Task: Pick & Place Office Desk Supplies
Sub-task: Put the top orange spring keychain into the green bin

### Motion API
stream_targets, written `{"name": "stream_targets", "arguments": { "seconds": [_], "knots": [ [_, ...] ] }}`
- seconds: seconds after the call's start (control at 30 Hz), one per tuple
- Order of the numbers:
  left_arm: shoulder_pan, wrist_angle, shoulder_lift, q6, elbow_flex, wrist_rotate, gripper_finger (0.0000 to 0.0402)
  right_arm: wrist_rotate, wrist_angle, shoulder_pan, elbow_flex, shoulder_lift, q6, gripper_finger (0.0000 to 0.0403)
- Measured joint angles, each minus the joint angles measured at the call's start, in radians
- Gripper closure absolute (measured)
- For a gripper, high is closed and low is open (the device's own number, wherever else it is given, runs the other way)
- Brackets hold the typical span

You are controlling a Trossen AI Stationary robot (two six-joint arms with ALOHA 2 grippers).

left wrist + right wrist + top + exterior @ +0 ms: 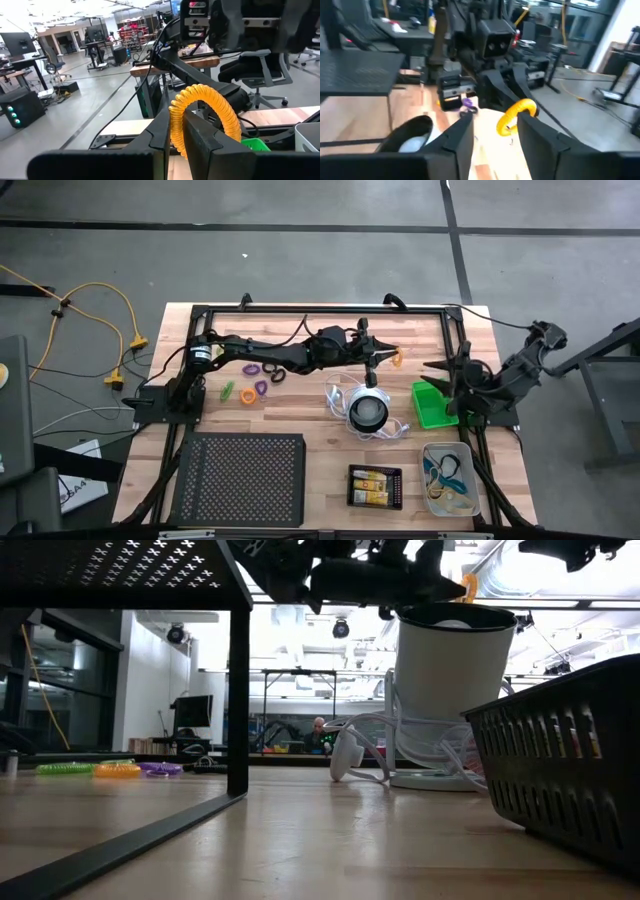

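Fingers (165,132) of the left gripper (385,356) pinch the orange loop (200,117), held raised over the bench (320,420) beside the round white-and-black object (367,411). Right gripper (437,369) waits near the green tray (432,406), its fingers (462,135) spread. Judgement: the loop is in transfer; carry it level, centre it between the right gripper's fingers, let them close, then release. Remaining loops (258,380) lie further left.

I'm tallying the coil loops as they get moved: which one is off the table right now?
The orange loop, pinched in the left gripper above the table. The green and purple loops lie loose on the wood.
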Motion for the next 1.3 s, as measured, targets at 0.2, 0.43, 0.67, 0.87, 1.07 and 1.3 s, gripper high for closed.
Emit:
{"name": "stream_targets", "arguments": {
  "seconds": [0.2,0.43,0.67,0.87,1.07,1.3],
  "knots": [
    [-0.010,0.008,0.000,0.015,0.000,0.000,0.0367,0.012,0.001,0.000,0.000,0.068,0.084,0.0226],
    [-0.035,0.059,0.000,0.046,0.000,0.000,0.0367,0.015,0.028,-0.006,0.000,0.139,0.132,0.0221],
    [-0.060,0.081,0.000,0.087,0.000,0.000,0.0367,-0.008,0.086,-0.076,0.000,0.209,0.129,0.0225],
    [-0.068,0.089,0.000,0.115,0.000,0.000,0.0367,-0.105,0.142,-0.148,0.000,0.264,0.120,0.0225],
    [-0.069,0.089,0.000,0.115,0.000,0.000,0.0367,-0.167,0.210,-0.198,0.000,0.309,0.075,0.0226],
    [-0.069,0.089,0.000,0.115,0.000,0.000,0.0367,-0.222,0.251,-0.242,0.000,0.336,0.051,0.0226]
  ]
}}
